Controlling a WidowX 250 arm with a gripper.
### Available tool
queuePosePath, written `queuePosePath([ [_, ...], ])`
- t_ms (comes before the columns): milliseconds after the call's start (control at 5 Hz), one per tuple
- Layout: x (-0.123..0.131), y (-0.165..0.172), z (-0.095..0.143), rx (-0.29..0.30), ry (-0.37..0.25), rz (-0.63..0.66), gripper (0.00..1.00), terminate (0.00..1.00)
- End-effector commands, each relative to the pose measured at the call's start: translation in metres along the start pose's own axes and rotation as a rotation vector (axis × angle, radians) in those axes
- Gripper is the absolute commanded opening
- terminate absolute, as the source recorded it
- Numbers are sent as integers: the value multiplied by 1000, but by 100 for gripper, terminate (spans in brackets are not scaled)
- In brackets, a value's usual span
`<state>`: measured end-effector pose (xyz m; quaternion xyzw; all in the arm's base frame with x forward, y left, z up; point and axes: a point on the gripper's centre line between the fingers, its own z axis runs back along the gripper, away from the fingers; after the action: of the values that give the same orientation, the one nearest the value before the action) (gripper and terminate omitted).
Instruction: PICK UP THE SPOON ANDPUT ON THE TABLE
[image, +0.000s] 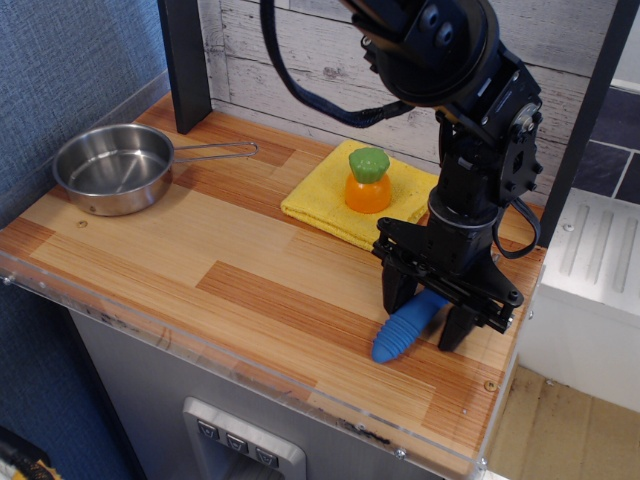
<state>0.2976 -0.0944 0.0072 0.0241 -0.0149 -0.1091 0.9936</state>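
Observation:
The spoon (398, 338) lies on the table (240, 270) near the front right corner, its thick ribbed blue handle pointing toward the front edge. Its grey head is hidden behind the gripper. My black gripper (425, 312) is lowered over the upper part of the handle. Its jaws stand apart, one on each side of the handle and close against it. The spoon still rests on the wood.
A steel pan (115, 168) with a thin wire handle sits at the back left. A yellow folded cloth (320, 205) carries an orange and green toy (368, 180) behind the gripper. The table's right edge and clear front edge are close to the spoon.

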Motion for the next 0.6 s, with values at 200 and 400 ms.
queuePosePath([
  [200, 6, -2, 18, -22, -46, 19, 0, 0],
  [400, 10, 0, 30, -13, -50, 55, 0, 0],
])
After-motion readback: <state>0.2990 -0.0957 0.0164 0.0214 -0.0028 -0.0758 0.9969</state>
